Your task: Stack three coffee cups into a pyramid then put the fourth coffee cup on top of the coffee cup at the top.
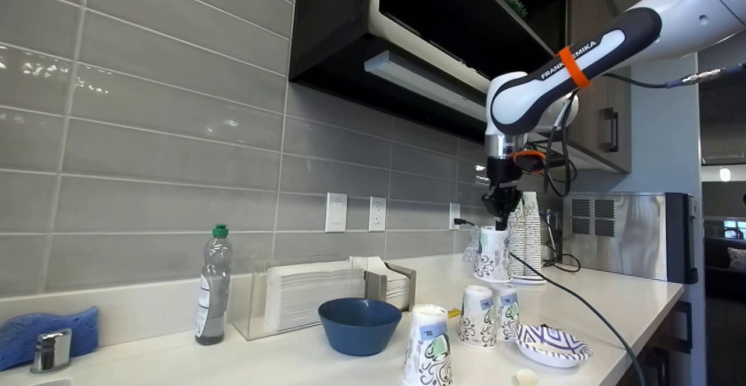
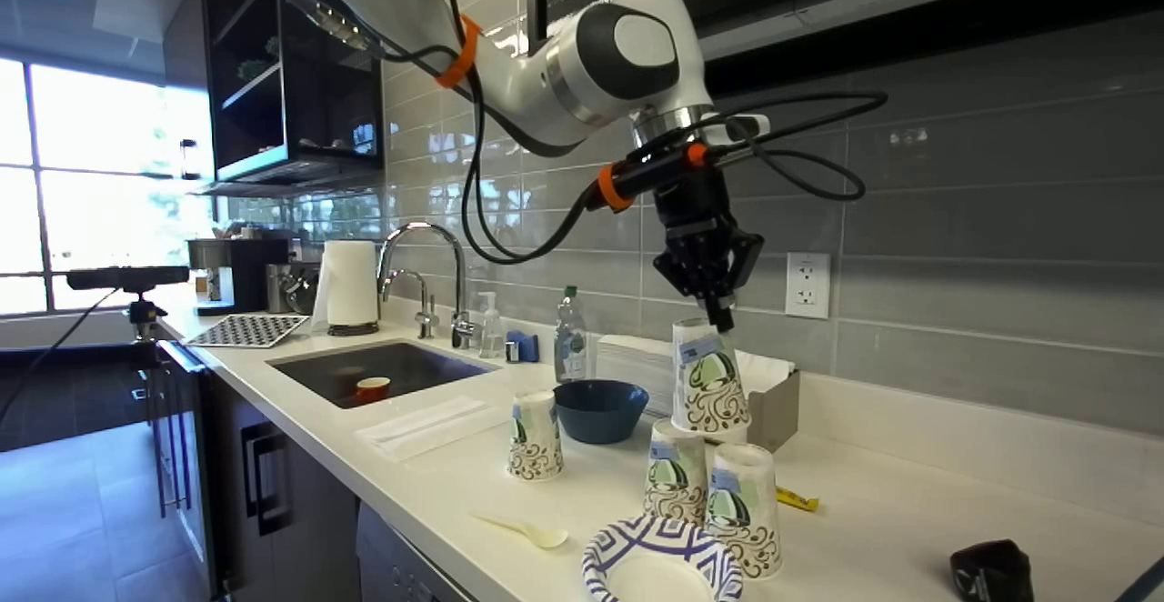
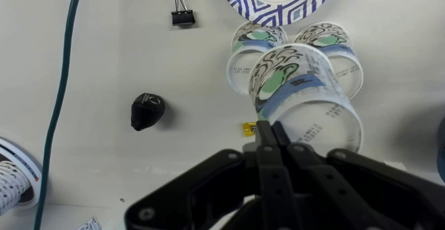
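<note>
The gripper (image 3: 273,123) has its jaws clenched on the raised base edge of the upper cup (image 3: 306,89), which is mouth down. That cup is directly over the left lower cup (image 1: 478,319) and the right lower cup (image 1: 507,316), both upside down; whether it bears on them, I cannot tell. Just right of this pair, in an exterior view, lies the patterned dish (image 1: 553,345). The fourth cup (image 1: 428,346), also upside down, stands apart, nearer and to the left. Left of it and farther back sits the dark-blue bowl (image 1: 359,330), with napkins (image 1: 315,290) beyond and a green-capped bottle (image 1: 214,292) farther left. In an exterior view, a spoon (image 2: 543,536) lies left of the dish.
</note>
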You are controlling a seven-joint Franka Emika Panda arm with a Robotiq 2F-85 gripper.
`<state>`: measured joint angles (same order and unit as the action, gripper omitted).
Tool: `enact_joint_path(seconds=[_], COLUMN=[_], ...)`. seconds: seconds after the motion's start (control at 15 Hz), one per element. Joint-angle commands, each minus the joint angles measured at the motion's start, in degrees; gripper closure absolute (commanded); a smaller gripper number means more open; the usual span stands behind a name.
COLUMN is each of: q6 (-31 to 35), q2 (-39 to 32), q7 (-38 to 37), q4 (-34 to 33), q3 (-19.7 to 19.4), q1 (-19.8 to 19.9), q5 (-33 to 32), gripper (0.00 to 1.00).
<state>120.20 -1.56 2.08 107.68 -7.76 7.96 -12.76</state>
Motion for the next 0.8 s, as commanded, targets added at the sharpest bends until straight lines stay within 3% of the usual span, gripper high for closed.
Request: enact_joint_path(seconds=[0.0, 0.73], q6=[-2.12, -1.68], q2=[-1.64, -3.84], q7=[0.93, 2.16], q4=[-2.35, -4.16], q3=[-0.25, -0.94], q1=[0.22, 0.73], q5=[2.12, 4.50], gripper=[0.99, 0.99])
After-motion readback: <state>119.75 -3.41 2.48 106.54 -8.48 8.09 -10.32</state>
